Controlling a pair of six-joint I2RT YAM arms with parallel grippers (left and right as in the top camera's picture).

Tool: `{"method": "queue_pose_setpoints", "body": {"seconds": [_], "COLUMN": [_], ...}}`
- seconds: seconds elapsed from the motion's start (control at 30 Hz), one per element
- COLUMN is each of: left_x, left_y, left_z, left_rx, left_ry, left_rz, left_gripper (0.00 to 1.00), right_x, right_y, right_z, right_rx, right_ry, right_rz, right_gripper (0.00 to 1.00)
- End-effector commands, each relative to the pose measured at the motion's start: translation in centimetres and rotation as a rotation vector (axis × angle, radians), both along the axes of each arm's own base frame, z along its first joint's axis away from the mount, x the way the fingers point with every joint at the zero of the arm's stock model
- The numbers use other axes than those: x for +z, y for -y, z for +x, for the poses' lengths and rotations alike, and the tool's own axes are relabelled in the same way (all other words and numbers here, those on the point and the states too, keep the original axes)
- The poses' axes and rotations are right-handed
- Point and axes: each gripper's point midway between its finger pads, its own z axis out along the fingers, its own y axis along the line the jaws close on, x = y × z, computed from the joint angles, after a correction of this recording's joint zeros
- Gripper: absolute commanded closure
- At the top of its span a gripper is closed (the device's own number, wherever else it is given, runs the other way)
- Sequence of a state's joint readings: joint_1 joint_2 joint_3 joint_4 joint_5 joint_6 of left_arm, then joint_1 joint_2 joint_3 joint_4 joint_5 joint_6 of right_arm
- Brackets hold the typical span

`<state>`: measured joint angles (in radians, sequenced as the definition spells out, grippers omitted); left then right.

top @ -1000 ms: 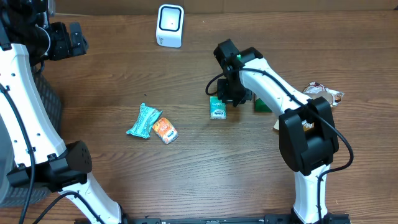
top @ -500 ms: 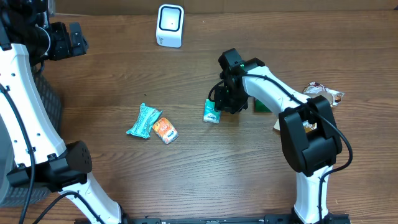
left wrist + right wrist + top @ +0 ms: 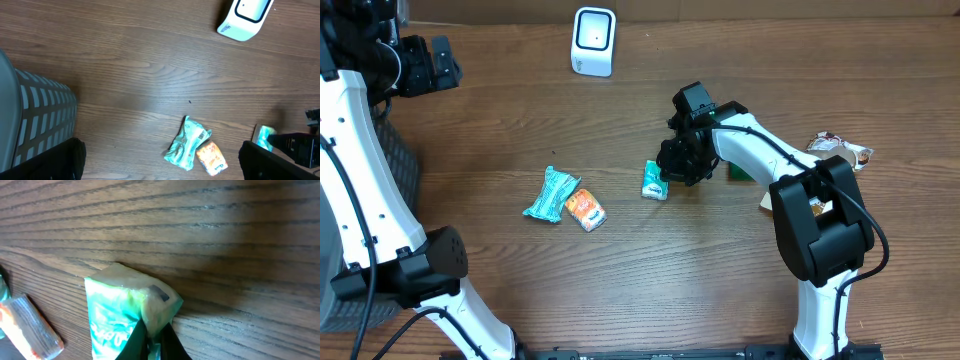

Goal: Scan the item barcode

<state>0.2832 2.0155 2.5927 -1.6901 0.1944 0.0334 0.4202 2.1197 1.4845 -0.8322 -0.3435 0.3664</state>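
Right fingers [image 3: 131, 345] pinched shut on a corner of the green packet [image 3: 655, 181]. Packet on the bench [image 3: 620, 280], well apart from scanner [image 3: 593, 40]. Left fingers [image 3: 50, 162] spread wide, empty. Lift and scan not yet done.

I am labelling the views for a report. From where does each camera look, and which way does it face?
Overhead: above the table, looking down; left arm and right arm show.
Left wrist: high on the left arm, looking down at scanner and basket; its open fingers show.
Right wrist: low, close to the green packet; its fingers pinch it.
Shared: all three show the green packet.
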Motion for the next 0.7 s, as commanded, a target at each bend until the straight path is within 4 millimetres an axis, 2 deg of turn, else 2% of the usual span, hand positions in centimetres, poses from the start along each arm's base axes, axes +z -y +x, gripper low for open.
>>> {"method": "queue_pose_setpoints", "body": {"seconds": [0.0, 0.07, 0.2, 0.27, 0.33, 0.37, 0.53, 0.67], "left_x": [0.9, 0.9, 0.9, 0.9, 0.9, 0.9, 0.9, 0.9], "left_y": [0.2, 0.2, 0.2, 0.2, 0.2, 0.2, 0.2, 0.2], "left_z": [-0.2, -0.2, -0.2, -0.2, -0.2, -0.2, -0.2, -0.2], "left_rx": [-0.014, -0.014, -0.014, -0.014, -0.015, -0.014, -0.014, -0.014], "left_ry": [0.028, 0.028, 0.028, 0.028, 0.028, 0.028, 0.028, 0.028], "left_rz": [0.013, 0.013, 0.013, 0.013, 0.013, 0.013, 0.013, 0.013], "left_gripper": [0.0, 0.0, 0.0, 0.0, 0.01, 0.0, 0.0, 0.0], "right_x": [-1.3, -0.3, 3.6, 6.1, 7.6, 8.5, 9.1, 7.7], "right_y": [0.5, 0.4, 0.9, 1.5, 1.5, 2.0, 3.7, 2.7], "right_z": [-1.2, -0.7, 0.6, 1.1, 1.0, 0.7, 0.0, -0.6], "right_rx": [0.01, 0.012, 0.001, -0.007, -0.001, 0.004, -0.031, 0.023], "right_ry": [-0.037, -0.018, 0.056, 0.1, 0.122, 0.15, 0.284, 0.326], "right_rz": [-0.039, -0.038, -0.073, -0.126, -0.173, -0.28, -0.626, -0.739], "right_gripper": [0.96, 0.96, 0.96, 0.96, 0.96, 0.96, 0.96, 0.96]}}
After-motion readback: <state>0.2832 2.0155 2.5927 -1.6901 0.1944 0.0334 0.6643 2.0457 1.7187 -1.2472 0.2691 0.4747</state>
